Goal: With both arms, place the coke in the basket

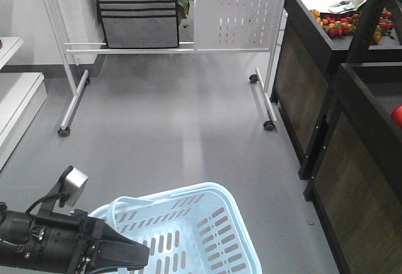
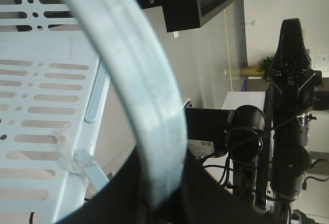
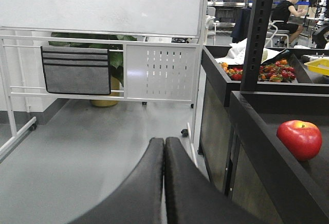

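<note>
The pale blue basket (image 1: 221,222) hangs at the bottom of the front view, its inside holding nothing I can see. My left gripper (image 1: 137,255) is shut on the basket's swing handle (image 2: 149,106). In the left wrist view the black jaws (image 2: 162,188) close round the handle, with the slotted basket wall (image 2: 36,111) to the left. My right gripper (image 3: 164,144) is shut with nothing in it and points over the grey floor beside a black display stand. The right arm (image 2: 292,80) shows upright in the left wrist view. No coke can shows in any view.
Black display stands (image 1: 314,66) line the right side, with small red and orange fruit (image 1: 345,26) on top and a red apple (image 3: 299,139) in a lower tray. A white wheeled whiteboard frame (image 1: 264,48) with a grey pocket organiser (image 1: 139,21) stands ahead. A white shelf (image 1: 12,98) is at the left.
</note>
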Controlling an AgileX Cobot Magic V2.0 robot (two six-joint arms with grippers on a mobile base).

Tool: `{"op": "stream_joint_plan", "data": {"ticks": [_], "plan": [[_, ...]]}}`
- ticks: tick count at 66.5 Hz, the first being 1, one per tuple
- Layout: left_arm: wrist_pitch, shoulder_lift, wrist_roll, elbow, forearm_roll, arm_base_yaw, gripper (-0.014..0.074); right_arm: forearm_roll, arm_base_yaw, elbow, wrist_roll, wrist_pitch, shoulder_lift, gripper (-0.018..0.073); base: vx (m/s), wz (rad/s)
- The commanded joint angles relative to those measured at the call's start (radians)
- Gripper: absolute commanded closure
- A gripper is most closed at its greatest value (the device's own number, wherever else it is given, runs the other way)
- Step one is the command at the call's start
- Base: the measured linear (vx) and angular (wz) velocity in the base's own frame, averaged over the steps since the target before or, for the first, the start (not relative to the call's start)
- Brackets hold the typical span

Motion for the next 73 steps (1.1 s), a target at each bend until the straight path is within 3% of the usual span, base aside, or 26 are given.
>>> {"op": "stream_joint_plan", "data": {"ticks": [1, 73], "plan": [[0.071, -0.029, 0.008, -0.017, -0.071, -0.004, 0.0603, -0.004, -0.006, 0.008, -0.001, -0.072, -0.013, 0.0569, 0.17, -0.02], [0.071, -0.029, 0.008, -0.017, -0.071, -0.004, 0.0603, -0.004, -0.006, 0.008, -0.001, -0.072, -0.013, 0.0569, 0.15, -0.04]]}}
